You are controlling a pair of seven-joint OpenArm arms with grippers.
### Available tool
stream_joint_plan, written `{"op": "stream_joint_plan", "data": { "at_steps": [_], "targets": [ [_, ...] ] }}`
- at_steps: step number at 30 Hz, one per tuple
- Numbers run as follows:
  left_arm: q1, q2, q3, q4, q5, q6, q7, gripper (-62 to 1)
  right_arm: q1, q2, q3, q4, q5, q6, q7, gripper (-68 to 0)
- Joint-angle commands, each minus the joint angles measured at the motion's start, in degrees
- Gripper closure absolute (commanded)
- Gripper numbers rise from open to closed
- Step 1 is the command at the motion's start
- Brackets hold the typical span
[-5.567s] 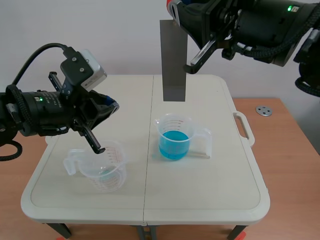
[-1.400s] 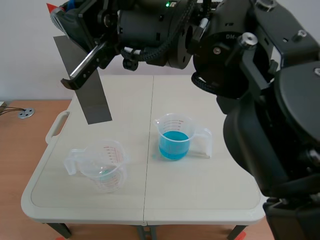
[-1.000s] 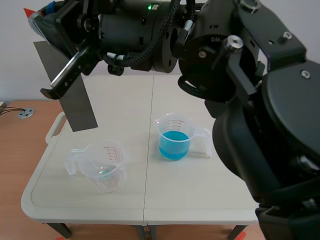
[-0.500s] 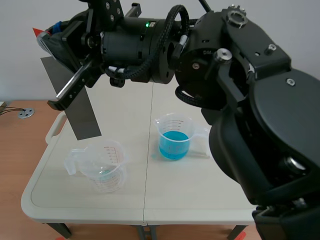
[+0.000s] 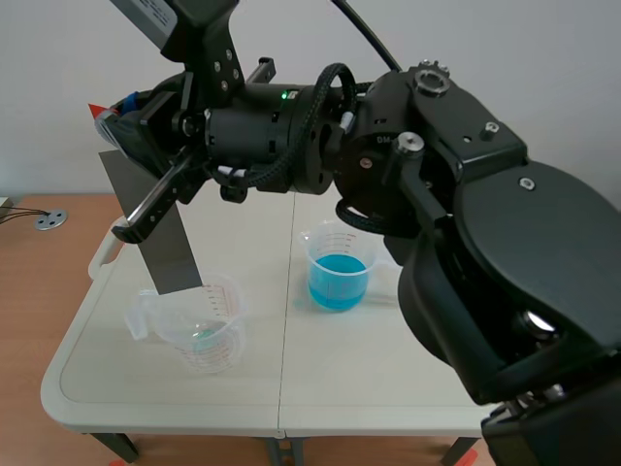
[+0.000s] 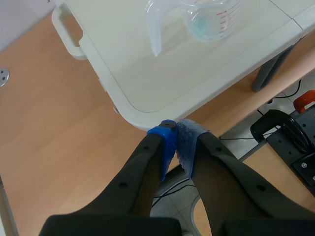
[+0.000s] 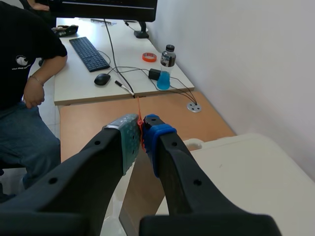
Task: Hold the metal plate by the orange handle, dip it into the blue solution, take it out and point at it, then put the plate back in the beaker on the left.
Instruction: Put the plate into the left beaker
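Over the clear plastic measuring beaker (image 5: 194, 325) on the left half of the white folding table (image 5: 388, 369), the grey rectangular metal plate (image 5: 173, 260) hung tilted, with its top leaning away from the table's middle. Its lower edge sat level with the beaker's far rim; couldn't tell whether it had gone below the rim. This beaker stood near the table's left edge and a bit back from the near edge, spout handle pointing outward.

The clear beaker of blue solution (image 5: 338, 270) stood well apart near the table's middle, with bare tabletop between the two and along the near edge.

Right arm came in from the right and stretched across the scene, its bulk passing above the blue beaker, wrist up high over the left side. The right gripper (image 7: 141, 130) was clamped tight on the thin orange handle (image 5: 99, 110) at the plate's top, pads pressed on either face, and the plate dropped away below them.

Left arm was clear of the work: the left gripper (image 6: 175, 145) had its pads pressed together with nothing in them, low off the table's rounded corner, over the wooden surface (image 6: 59, 123), with the empty beaker further ahead.
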Motion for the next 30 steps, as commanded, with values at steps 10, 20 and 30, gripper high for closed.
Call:
{"op": "stream_joint_plan", "data": {
  "at_steps": [10, 20, 30],
  "targets": [
    [0.31, 0.15, -0.09, 1.03, -0.55, -0.11, -0.81, -2.9, 1.60, -0.33, 0.00, -5.14, -2.43, 0.33, 5.46, -1.3],
    [0.28, 0.13, -0.09, 1.03, -0.55, -0.11, -0.79, -2.9, 1.60, -0.33, 0.00, -11.74, -3.74, 0.33, 9.90, -1.3],
    [0.28, 0.13, -0.09, 1.03, -0.55, -0.11, -0.79, -2.9, 1.60, -0.33, -0.02, -18.27, -3.93, 0.33, 12.59, -1.3]
  ]
}}
